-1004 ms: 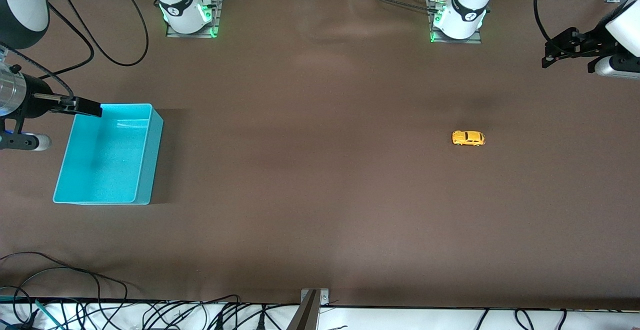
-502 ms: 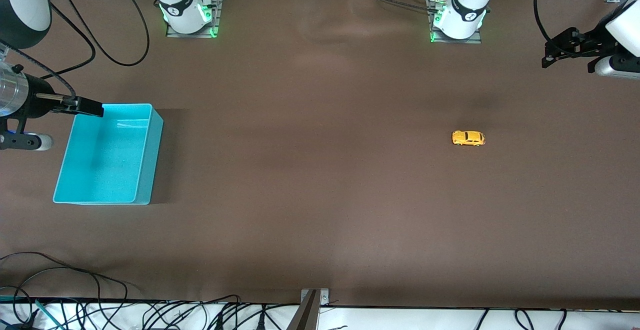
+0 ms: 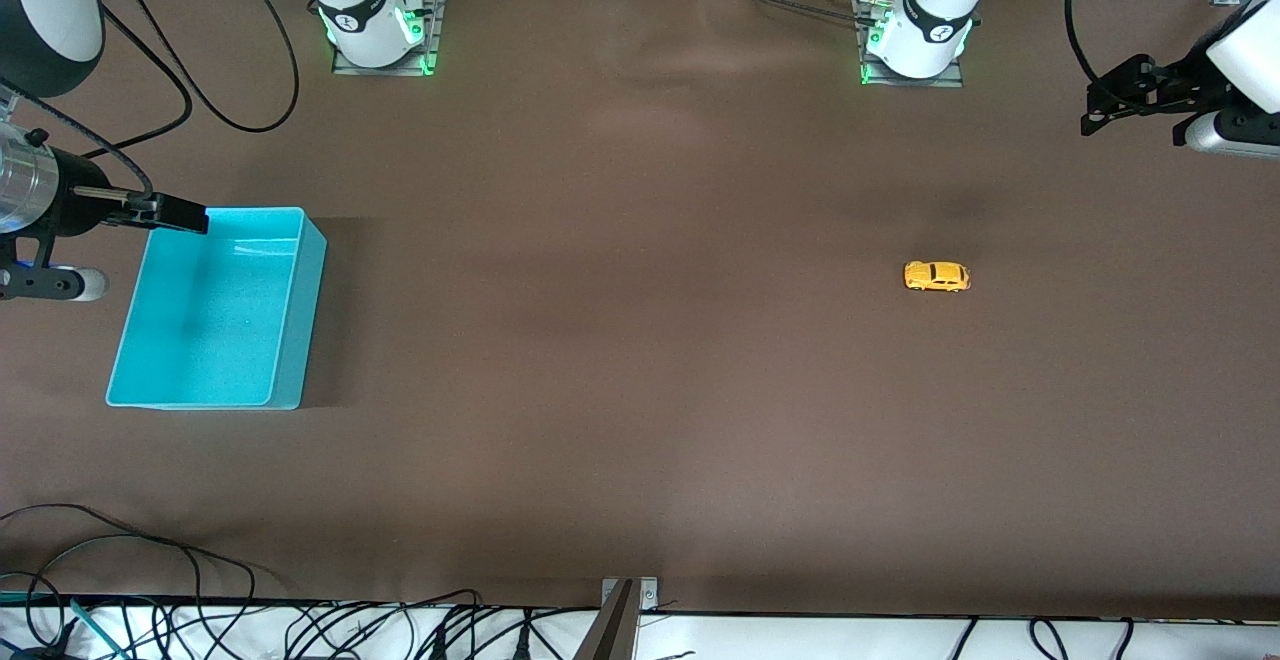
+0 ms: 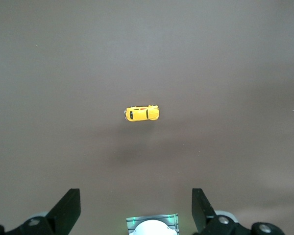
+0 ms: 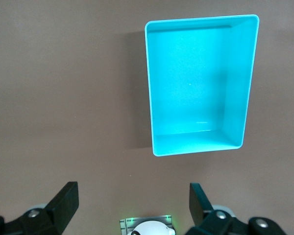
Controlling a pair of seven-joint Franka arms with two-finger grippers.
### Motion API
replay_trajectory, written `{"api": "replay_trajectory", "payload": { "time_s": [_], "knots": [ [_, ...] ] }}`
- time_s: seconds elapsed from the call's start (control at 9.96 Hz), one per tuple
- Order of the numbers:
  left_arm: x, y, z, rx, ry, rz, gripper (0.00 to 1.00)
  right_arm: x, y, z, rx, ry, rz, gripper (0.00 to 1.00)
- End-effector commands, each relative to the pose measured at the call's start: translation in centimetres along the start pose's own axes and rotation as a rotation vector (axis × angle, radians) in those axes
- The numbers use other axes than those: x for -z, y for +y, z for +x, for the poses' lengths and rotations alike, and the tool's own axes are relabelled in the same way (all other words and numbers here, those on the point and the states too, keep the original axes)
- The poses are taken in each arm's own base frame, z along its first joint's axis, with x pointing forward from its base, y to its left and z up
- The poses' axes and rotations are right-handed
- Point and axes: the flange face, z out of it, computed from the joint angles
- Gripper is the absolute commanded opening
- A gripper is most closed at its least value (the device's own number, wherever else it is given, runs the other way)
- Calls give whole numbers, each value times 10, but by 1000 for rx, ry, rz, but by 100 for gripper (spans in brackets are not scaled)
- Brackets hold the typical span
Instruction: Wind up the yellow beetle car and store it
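Note:
The yellow beetle car [image 3: 937,276] stands alone on the brown table toward the left arm's end, and shows on its wheels in the left wrist view [image 4: 142,113]. My left gripper [image 3: 1110,105] hangs high over the table's edge at that end, well away from the car, open and empty [image 4: 134,198]. The turquoise bin [image 3: 312,320] sits empty at the right arm's end. My right gripper [image 3: 165,215] hovers open over the bin's edge, with nothing between its fingers [image 5: 132,193]. The right wrist view shows the whole bin [image 5: 237,78].
The two arm bases [image 3: 378,25] [image 3: 915,35] stand along the table's edge farthest from the front camera. Loose cables [image 3: 200,70] trail near the right arm's base, and more hang off the table's edge nearest the front camera. Bare brown tabletop [image 3: 620,290] lies between bin and car.
Both grippers have drifted only a hair. The car and the bin have not moved.

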Motion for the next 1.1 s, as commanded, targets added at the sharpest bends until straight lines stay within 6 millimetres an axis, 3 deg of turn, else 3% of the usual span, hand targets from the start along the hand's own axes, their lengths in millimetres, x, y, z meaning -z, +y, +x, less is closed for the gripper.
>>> {"api": "replay_trajectory", "payload": {
  "time_s": [0.0, 0.3, 0.6, 1.0],
  "knots": [
    [7, 2, 1, 5, -4, -8, 100, 2, 3, -6, 2, 3, -1, 100],
    [7, -3, -7, 11, 2, -16, 100, 2, 5, -6, 3, 4, -2, 100],
    [-22, -17, 2, 36, -14, 20, 100, 4, 7, -5, 48, 17, -4, 100],
    [-36, -43, 11, 77, -26, 21, 100, 5, 8, -6, 48, 13, -4, 100]
  ]
}}
